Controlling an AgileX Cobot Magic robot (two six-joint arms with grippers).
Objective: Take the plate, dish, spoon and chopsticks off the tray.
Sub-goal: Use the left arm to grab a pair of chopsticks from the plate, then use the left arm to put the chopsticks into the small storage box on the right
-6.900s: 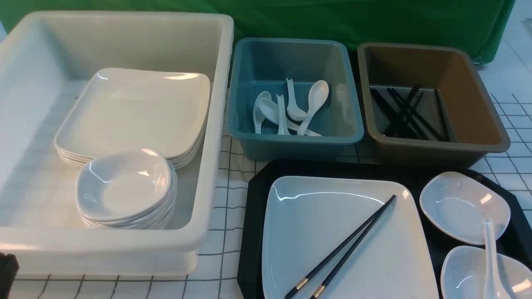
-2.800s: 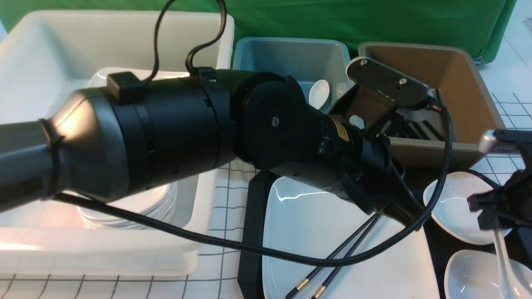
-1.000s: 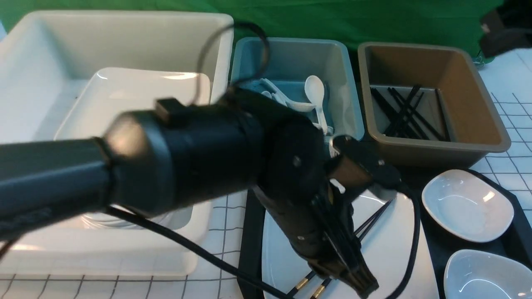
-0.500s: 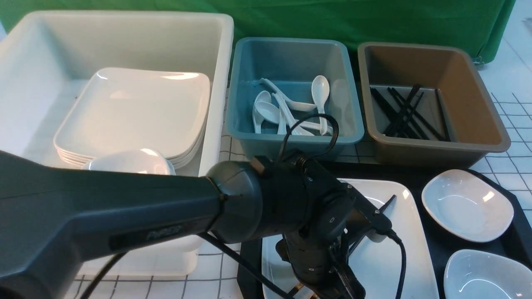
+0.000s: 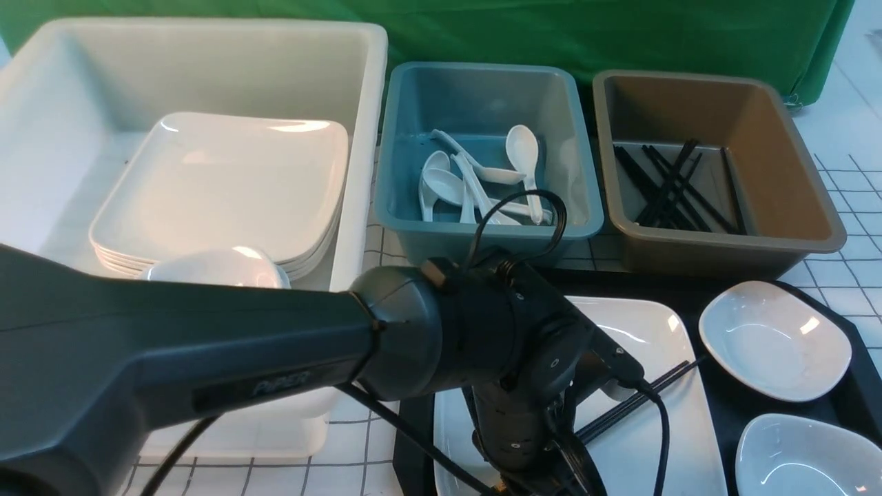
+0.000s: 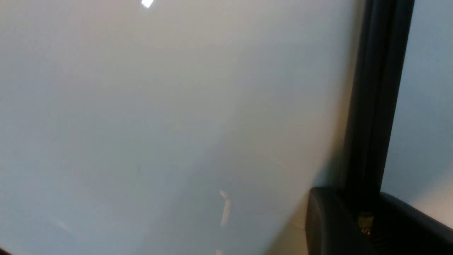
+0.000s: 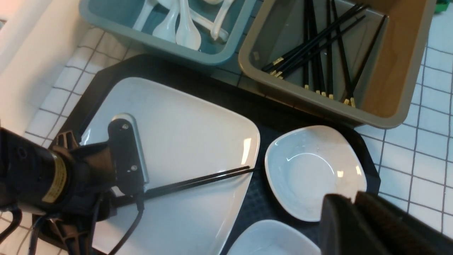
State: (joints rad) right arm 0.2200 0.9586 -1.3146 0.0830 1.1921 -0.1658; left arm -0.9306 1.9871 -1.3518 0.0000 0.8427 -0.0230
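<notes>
The chopsticks, a pair of long thin black sticks, are shown side by side across the large white plate, which sits on the black tray. Their thin tips are carried past the plate's edge, out over the tray, and end just beside a small white dish. Their thick ends are taken in the left gripper. Its two fingers are pressed against either side of the pair at the gold band, so the pair is clamped. Whether the sticks are raised off the plate cannot be told. The right gripper is held well apart from the sticks, its fingers drawn together with nothing between them.

The sticks are judged to be light, stiff and smooth. Little force is needed, but under a loose hold they may be expected to slip, roll or scissor apart. Because they are held at one end, their length is likely to act as a lever, and the tips could droop, swing or be caught on a dish or a tub rim. A hold nearer the middle would be better balanced. With this end hold, both sticks are best squeezed squarely and carried level. A brown tub behind the tray, in which other black sticks are lying, is taken to be their place.
</notes>
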